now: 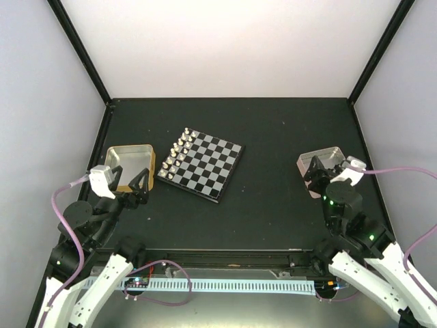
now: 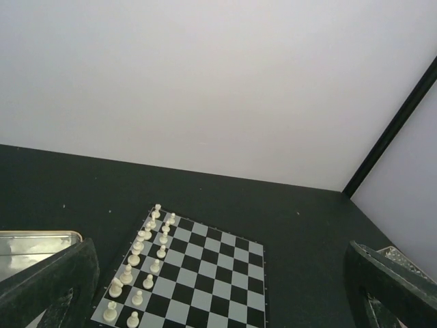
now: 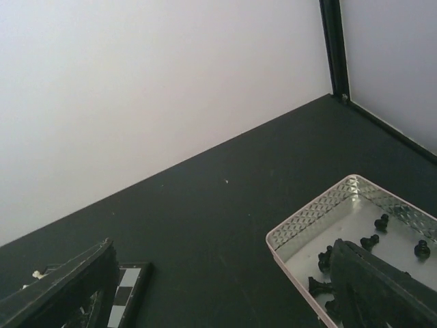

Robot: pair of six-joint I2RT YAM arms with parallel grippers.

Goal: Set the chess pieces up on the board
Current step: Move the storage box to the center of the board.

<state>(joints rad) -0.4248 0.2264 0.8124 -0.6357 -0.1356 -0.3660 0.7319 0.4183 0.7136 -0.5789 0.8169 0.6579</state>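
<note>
The board (image 1: 200,162) lies tilted at mid table. White chess pieces (image 1: 179,151) stand in two rows along its left edge; they also show in the left wrist view (image 2: 140,254). No black pieces stand on the board (image 2: 205,273). The black chess pieces (image 3: 372,240) lie loose in the pinkish-rimmed tin (image 3: 307,220) at the right. My left gripper (image 1: 134,186) is open and empty, left of the board beside the gold-rimmed tin (image 1: 130,152). My right gripper (image 1: 316,175) is open and empty, at the near side of the pinkish tin (image 1: 329,156).
The gold-rimmed tin (image 2: 31,240) looks empty in the part that shows. White walls and black frame posts (image 1: 82,51) enclose the table. A cable tray (image 1: 225,283) runs along the near edge between the arm bases.
</note>
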